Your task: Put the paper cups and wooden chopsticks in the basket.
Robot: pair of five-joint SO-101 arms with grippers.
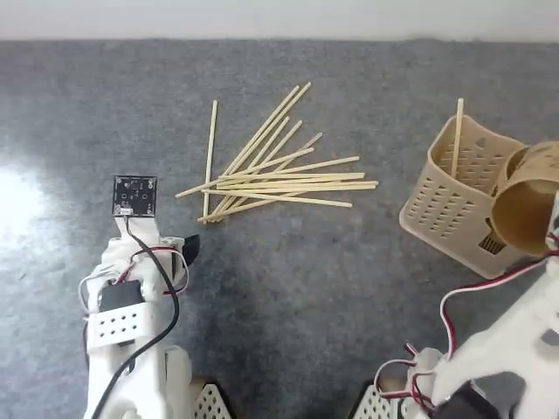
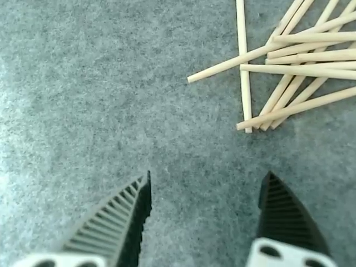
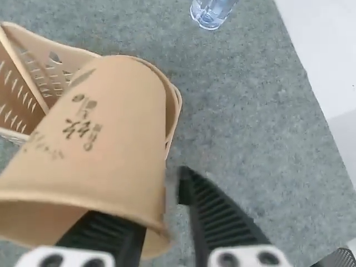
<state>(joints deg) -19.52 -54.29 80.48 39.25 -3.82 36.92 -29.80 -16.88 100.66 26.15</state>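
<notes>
High overhead; left wrist close, sharing chopsticks (image 1: 297,183)

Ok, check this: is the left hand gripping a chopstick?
No, the left hand is open above bare mat, with the chopsticks lying apart from it.

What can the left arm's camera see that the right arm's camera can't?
Left wrist view: the wooden chopsticks lying in a loose pile, ahead of the open left gripper. Right wrist view: the right gripper shut on a paper cup close to the basket, plus a clear container farther off. Both: the grey mat.
</notes>
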